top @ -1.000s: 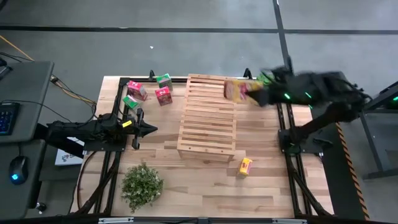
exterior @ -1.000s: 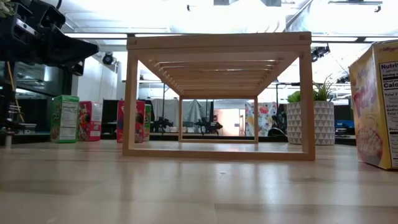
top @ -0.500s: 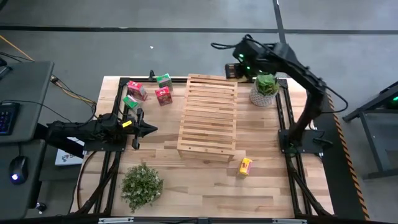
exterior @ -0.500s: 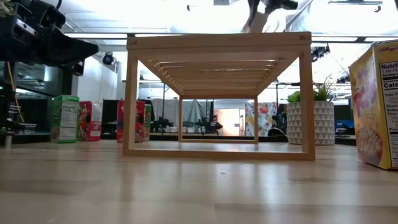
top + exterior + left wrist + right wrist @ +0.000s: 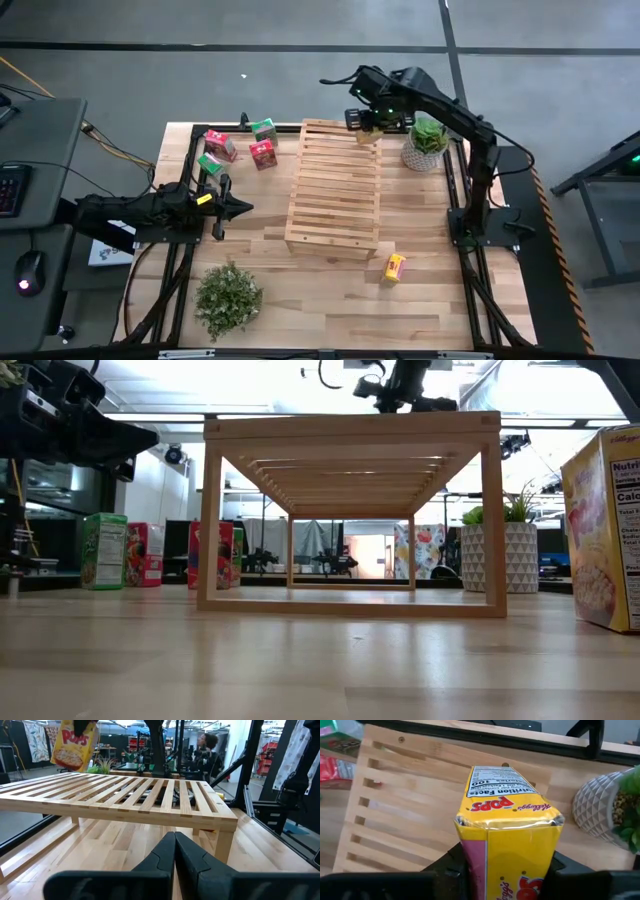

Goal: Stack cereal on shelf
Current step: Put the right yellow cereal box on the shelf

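The big wooden shelf [image 5: 333, 189] stands in the middle of the table [image 5: 430, 290], with bare wood on both of its long sides. The near edge of the table has open room, except for a leafy plant [image 5: 228, 297] at the near left and a yellow cereal box [image 5: 395, 267] lying near the shelf's near right corner. At the far left, four small boxes sit close together: a pink-red box [image 5: 220, 145], a green box [image 5: 264, 130], a second pink-red box [image 5: 263, 154] and a second green box [image 5: 211, 163]. A potted plant [image 5: 427, 144] in a white pot stands just right of the shelf's far right corner, so that corner is tight. The right gripper [image 5: 372, 118] is up in the air over the far right end of the shelf, pinching another yellow cereal box [image 5: 507, 845] between its fingers. That box hangs above the slats, and it is not touching them. The left gripper [image 5: 232, 208] waits raised over the left side of the table, pressed tight together, with nothing in it, well apart from the shelf.
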{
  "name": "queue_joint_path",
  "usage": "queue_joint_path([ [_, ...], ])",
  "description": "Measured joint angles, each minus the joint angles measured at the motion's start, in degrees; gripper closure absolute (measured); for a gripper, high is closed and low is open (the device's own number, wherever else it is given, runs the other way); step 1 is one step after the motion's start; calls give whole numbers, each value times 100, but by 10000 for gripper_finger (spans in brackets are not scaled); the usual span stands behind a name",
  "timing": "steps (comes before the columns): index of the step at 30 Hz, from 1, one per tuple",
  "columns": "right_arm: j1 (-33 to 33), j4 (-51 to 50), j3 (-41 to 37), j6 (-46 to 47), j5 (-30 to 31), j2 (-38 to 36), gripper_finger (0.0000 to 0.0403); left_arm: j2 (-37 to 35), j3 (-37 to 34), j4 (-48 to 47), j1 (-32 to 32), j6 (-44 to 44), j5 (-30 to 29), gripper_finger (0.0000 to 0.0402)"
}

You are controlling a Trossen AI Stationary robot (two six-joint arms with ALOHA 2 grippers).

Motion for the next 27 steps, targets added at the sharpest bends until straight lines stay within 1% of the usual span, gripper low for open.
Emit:
queue_joint_path([
  [3, -1, -2, -1, 151, 26, -10, 283, 1, -1, 0, -1, 0, 0, 401],
  [10, 2, -2, -1, 157, -391, -14, 283, 0, 0, -1, -1, 0, 0, 401],
  [15, -47, -2, -1, -160, -436, -14, 283, 1, 1, 0, 0, 0, 0, 401],
  [19, -47, -3, -1, -192, -640, -14, 283, 1, 1, 0, -1, 0, 0, 401],
  [27, -5, -4, -1, -26, -364, -14, 283, 0, 0, 0, -1, 0, 0, 401],
])
